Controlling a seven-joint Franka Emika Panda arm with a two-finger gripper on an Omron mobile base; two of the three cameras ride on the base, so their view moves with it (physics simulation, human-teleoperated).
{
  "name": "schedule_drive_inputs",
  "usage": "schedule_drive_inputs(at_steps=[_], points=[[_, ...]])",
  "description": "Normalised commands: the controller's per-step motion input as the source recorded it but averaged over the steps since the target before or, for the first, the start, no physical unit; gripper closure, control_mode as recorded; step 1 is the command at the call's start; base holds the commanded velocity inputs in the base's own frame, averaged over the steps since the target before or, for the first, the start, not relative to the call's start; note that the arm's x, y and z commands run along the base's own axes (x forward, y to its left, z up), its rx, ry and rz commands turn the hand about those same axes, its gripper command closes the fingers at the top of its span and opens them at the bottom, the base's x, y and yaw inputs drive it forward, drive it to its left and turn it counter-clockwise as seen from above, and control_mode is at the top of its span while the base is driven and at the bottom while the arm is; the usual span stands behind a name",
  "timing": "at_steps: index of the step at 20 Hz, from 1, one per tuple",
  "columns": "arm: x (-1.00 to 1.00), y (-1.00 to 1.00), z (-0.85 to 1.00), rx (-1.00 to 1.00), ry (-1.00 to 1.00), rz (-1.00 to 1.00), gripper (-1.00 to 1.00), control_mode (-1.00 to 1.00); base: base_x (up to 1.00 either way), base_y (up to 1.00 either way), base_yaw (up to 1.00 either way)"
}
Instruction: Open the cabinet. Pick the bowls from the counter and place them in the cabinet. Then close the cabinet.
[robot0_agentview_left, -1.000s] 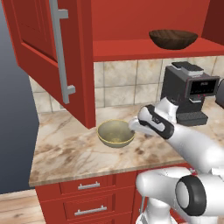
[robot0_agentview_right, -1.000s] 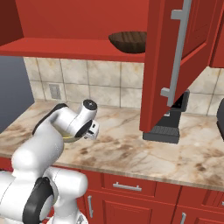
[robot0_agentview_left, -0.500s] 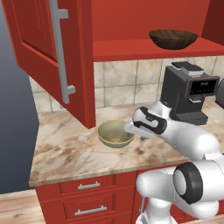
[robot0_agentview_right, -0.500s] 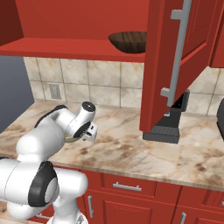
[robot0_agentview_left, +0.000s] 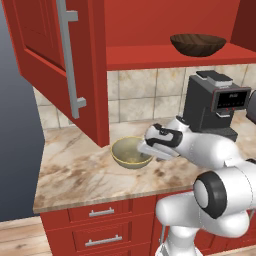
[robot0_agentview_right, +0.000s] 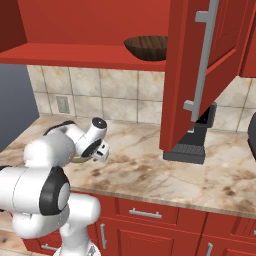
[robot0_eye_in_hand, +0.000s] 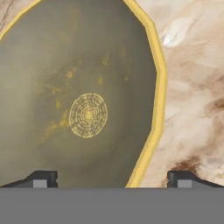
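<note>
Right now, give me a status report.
Pincer open, straddling olive bowl's rim on counter. Brown bowl shelved in cabinet. Doors open, nothing blocking.

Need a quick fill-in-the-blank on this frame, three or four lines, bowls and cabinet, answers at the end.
1. The dark wooden bowl sits on the cabinet's ____.
2. The olive bowl rests on the ____.
3. The cabinet door is ____.
4. The gripper has one of its fingers over the olive bowl's inside and the other outside its ____.

Answers: shelf; counter; open; rim
</note>
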Motion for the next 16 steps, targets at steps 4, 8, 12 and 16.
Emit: schedule_drive_inputs(at_steps=[4,8,12,16], points=[[0.11,0.00,-0.25,0.00,0.00,0.00,-1.00,-1.00,0.00,0.00,0.00],[0.05,0.01,-0.25,0.00,0.00,0.00,1.00,-1.00,0.00,0.00,0.00],[0.00,0.06,-0.22,0.00,0.00,0.00,1.00,-1.00,0.00,0.00,0.00],[0.00,0.08,-0.26,0.00,0.03,0.00,1.00,-1.00,0.00,0.00,0.00]])
